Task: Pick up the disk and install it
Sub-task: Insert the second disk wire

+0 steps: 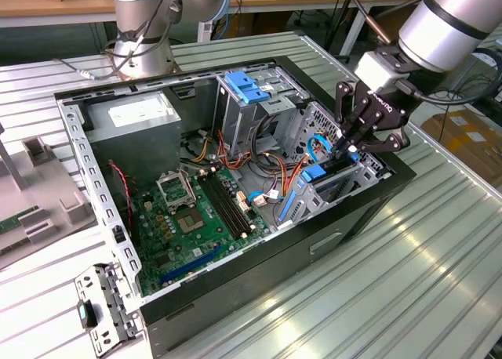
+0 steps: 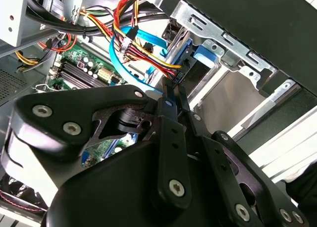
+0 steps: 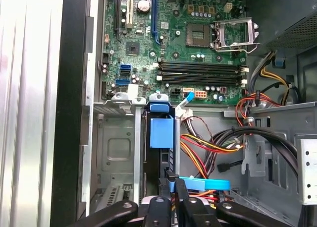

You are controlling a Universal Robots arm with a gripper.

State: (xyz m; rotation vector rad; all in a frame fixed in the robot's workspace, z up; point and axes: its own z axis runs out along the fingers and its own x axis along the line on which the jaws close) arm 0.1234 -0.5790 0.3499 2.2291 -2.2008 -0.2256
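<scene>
The disk [image 3: 161,133] stands on edge in the drive bay [image 3: 115,152] at the case's front corner, its blue rail facing up. In the exterior view the disk [image 1: 314,175] sits low in that bay at the view's right. My gripper [image 1: 354,145] hangs directly over the disk's upper edge, and its fingertips [image 3: 172,178] are nearly shut, most likely on something thin. In the second wrist view the gripper [image 2: 173,90] points down at the bay's blue tab [image 2: 205,52]. Whether the tips touch the disk I cannot tell.
The open computer case [image 1: 329,241] lies on a ribbed metal table. Beside the bay run a blue flat cable [image 3: 204,183] and red, yellow and black wire bundles [image 3: 208,142]. The motherboard [image 1: 192,214], the grey power supply [image 1: 133,124] and a blue-topped metal cage [image 1: 247,88] fill the case.
</scene>
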